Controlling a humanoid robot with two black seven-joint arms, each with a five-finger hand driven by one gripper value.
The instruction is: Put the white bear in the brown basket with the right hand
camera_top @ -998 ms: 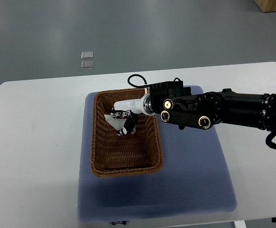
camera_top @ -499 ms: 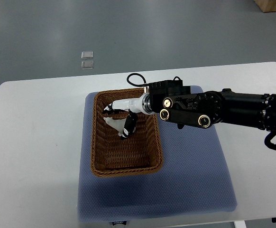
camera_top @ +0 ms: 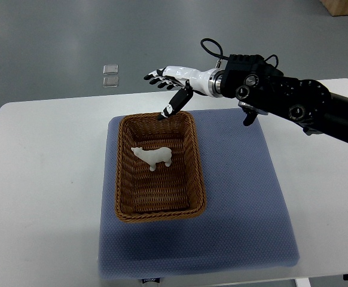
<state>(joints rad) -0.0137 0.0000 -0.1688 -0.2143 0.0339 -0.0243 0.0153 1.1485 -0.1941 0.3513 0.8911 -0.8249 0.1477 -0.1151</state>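
A small white bear point(camera_top: 152, 157) lies inside the brown wicker basket point(camera_top: 124, 203), in its far half. My right hand point(camera_top: 165, 91) is raised above the basket's far rim, fingers spread and holding nothing. Its arm point(camera_top: 281, 98) comes in from the right edge. The hand is well clear of the bear. The left arm does not show.
The basket stands on a blue-grey mat point(camera_top: 246, 203) on a white table point(camera_top: 42, 197). Two small clear squares point(camera_top: 109, 75) lie on the grey floor beyond the table. A black cable point(camera_top: 213, 51) loops off the right wrist.
The right hand has let go of the bear, which now lies in the basket. The hand has opened and lifted up and away past the far rim.
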